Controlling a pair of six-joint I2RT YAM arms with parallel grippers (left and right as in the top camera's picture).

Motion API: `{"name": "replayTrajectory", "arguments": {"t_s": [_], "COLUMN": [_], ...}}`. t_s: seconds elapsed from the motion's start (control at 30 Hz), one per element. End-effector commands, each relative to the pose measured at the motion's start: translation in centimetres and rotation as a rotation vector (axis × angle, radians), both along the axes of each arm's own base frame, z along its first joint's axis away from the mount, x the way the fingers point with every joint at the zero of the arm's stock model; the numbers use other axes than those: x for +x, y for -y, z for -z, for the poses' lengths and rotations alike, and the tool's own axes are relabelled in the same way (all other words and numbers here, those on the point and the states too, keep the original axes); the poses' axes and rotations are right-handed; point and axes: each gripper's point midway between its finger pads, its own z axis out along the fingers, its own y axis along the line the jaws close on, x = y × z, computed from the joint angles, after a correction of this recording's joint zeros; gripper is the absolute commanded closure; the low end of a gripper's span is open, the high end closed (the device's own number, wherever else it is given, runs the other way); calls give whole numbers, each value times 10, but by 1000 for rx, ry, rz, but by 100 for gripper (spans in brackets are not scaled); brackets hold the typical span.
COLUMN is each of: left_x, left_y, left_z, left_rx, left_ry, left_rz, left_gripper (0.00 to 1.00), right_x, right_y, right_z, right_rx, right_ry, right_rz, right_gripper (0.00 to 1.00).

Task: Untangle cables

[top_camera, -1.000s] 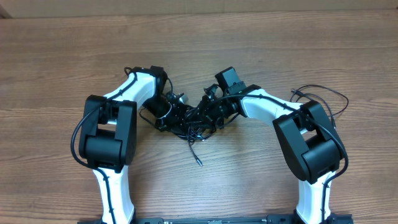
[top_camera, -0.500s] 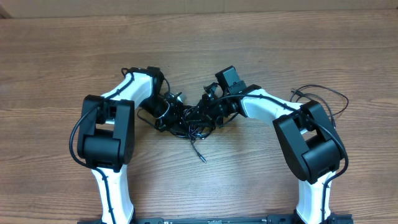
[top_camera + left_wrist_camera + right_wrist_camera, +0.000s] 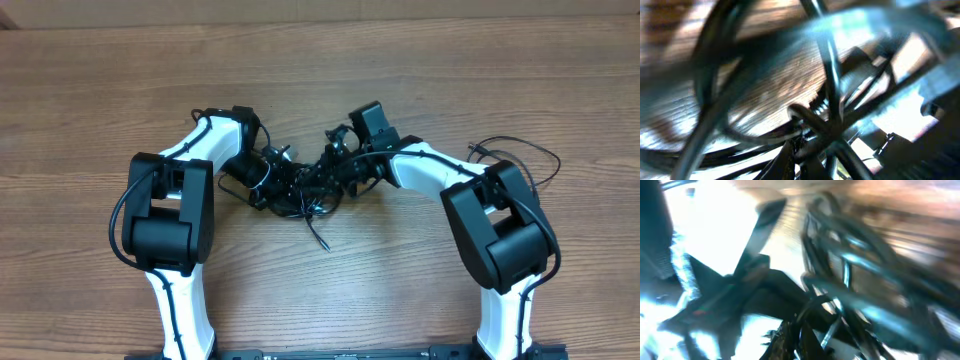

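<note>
**Both arms meeting over the tangled cables (image 3: 298,198) at mid-counter (image 3: 420,70).**
They lie knotted between the left end effector (image 3: 268,180) and the right end effector (image 3: 335,172), each buried in the strands. Both are shut, but whether either is clamped on a strand you cannot tell (both wrist views are blurred). Draw the arms apart slowly and low, watching the loose tail (image 3: 320,240) that points toward the base. A lone cord (image 3: 520,150) loops beside the right arm; keep clear of it.
</note>
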Motion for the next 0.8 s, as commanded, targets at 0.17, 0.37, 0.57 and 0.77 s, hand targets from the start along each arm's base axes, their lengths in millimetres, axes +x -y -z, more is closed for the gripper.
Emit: {"name": "replayTrajectory", "arguments": {"t_s": [0.17, 0.37, 0.57, 0.77], "left_x": [-6, -4, -10, -18], "left_y": [-1, -22, -27, -30], "left_z": [12, 33, 46, 58], "left_rx": [142, 305, 336, 348], "left_ry": [23, 32, 25, 24], "left_rz": [66, 46, 31, 30], "left_gripper": [96, 96, 96, 96], "right_x": [5, 17, 34, 39], "right_y": [1, 15, 36, 62], "right_z": [-63, -107, -154, -216], "right_rx": [234, 302, 347, 496], "right_ry": [72, 195, 321, 409], "right_rz": [-96, -87, -35, -82], "right_gripper": [96, 96, 96, 96]}}
